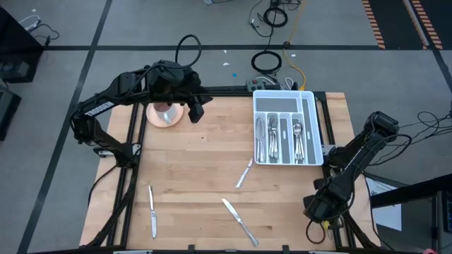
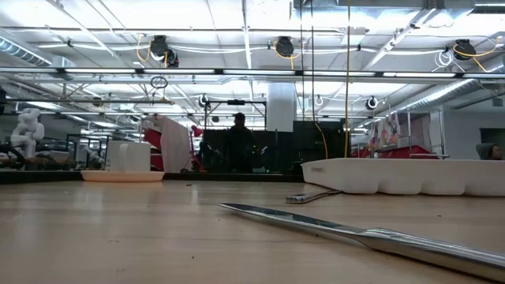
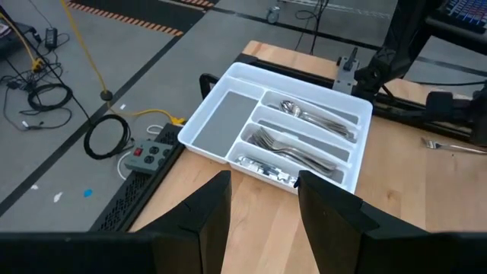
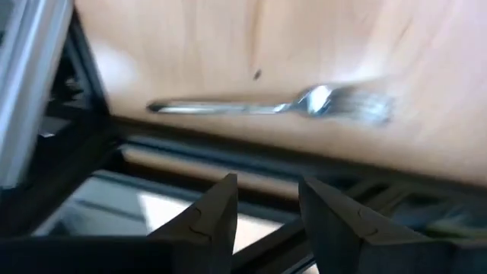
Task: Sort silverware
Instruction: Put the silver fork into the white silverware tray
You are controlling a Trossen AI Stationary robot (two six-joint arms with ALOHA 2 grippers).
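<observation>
Scattered silverware point(image 1: 244, 173) lies loose on the table point(image 1: 198, 176), the rest sorted in the tray point(image 1: 308, 106). Both grippers, left point(image 3: 262, 202) and right point(image 4: 266, 205), are held parted and apparently empty. Flat knives could be fumbled and slip.

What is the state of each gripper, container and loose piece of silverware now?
Left gripper: open, empty, high over the table.
Right gripper: open, empty, at the table edge.
White tray: partly filled, wide compartment empty.
Left knife: lying loose.
Front knife: lying loose.
Fork: lying loose.
</observation>
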